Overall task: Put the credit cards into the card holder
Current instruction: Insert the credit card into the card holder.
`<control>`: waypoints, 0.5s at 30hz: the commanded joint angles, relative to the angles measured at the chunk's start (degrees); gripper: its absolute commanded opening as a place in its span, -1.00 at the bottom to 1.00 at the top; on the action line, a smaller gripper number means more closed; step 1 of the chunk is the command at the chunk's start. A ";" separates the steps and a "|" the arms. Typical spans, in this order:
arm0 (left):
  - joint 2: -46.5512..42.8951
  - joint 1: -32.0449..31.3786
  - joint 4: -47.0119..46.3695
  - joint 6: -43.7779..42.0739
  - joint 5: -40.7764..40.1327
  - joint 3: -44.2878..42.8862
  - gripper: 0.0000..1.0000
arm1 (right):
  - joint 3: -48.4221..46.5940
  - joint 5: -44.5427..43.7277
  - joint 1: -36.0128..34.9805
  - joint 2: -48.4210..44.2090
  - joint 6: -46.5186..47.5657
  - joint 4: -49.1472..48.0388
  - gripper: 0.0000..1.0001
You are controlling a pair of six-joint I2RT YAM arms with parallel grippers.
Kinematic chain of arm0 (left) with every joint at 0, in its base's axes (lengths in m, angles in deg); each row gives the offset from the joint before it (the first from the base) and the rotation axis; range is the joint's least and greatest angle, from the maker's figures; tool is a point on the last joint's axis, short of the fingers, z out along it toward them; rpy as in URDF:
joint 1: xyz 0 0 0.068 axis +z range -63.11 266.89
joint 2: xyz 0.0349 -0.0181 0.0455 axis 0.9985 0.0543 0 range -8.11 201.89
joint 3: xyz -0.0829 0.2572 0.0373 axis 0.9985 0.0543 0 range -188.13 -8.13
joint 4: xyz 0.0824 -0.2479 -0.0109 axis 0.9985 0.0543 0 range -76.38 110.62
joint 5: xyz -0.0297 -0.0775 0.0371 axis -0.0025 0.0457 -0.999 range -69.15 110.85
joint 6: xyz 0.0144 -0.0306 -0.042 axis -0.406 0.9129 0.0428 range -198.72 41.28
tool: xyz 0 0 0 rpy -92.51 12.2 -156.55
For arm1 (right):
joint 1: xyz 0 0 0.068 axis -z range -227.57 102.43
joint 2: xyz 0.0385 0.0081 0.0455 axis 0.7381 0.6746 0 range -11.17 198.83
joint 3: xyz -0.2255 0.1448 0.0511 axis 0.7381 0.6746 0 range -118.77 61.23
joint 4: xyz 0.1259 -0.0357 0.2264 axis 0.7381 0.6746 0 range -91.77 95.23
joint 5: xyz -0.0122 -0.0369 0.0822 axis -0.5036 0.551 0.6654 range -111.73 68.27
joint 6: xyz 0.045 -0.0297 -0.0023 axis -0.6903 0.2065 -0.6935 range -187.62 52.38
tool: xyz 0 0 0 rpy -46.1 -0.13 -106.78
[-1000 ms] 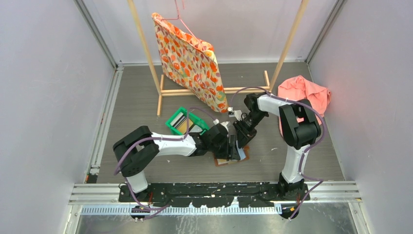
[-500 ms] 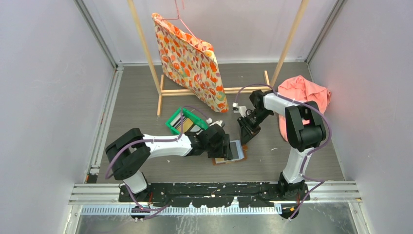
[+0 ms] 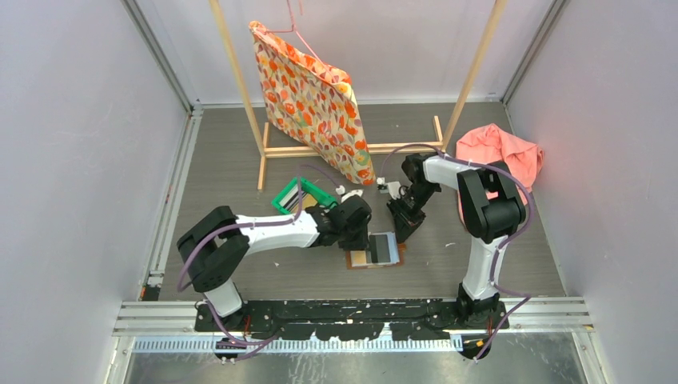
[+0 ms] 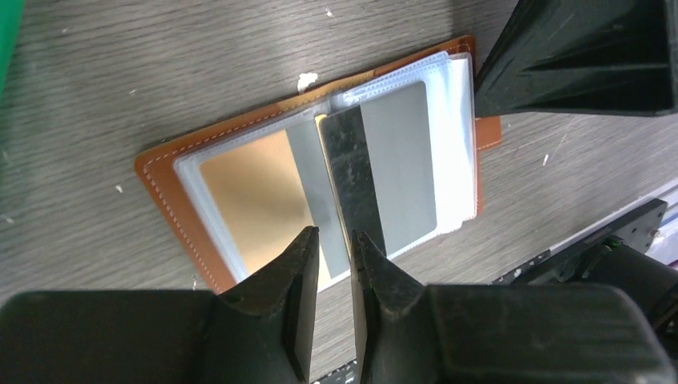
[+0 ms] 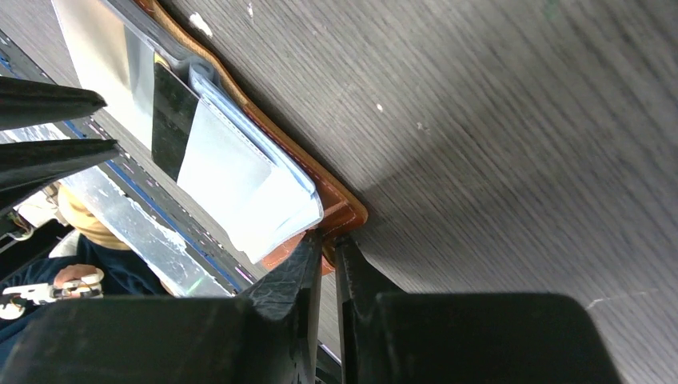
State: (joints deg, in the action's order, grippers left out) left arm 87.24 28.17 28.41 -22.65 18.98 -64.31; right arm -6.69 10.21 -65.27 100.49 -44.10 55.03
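The brown leather card holder (image 3: 357, 258) lies open on the table. In the left wrist view its clear sleeves (image 4: 456, 120) hold a gold card (image 4: 252, 200), a black card (image 4: 352, 168) and a silvery grey card (image 4: 404, 160). My left gripper (image 3: 365, 233) hovers over the holder's left part, jaws a narrow gap apart and empty. My right gripper (image 3: 402, 230) is shut on the holder's leather edge (image 5: 345, 210) at its right side (image 5: 328, 238). A pale blue card or sleeve (image 5: 228, 172) shows there too.
A green plastic bin (image 3: 289, 196) stands left of the holder, partly behind my left arm. A wooden rack (image 3: 352, 149) with a hanging floral bag (image 3: 316, 100) stands at the back. A pink cloth (image 3: 500, 152) lies at the right.
My left gripper has drawn back to the left, uncovering the cards. My right gripper lifted away, then came back to the holder's right edge.
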 commanded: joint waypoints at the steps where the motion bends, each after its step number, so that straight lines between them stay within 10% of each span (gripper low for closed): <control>1: 3.11 0.26 0.43 -2.01 0.70 -2.74 -0.55 | -0.88 -2.12 -0.93 1.14 -1.24 -1.13 -0.67; 15: 8.91 0.22 -5.80 -1.00 8.30 -4.76 -0.52 | -1.25 -2.33 -1.95 1.72 -1.72 -1.40 -0.70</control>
State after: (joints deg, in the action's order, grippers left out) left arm 93.68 28.26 26.27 -23.81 23.50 -67.96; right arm -7.20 9.34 -66.32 100.99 -45.60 55.44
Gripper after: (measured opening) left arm 0.231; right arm 0.148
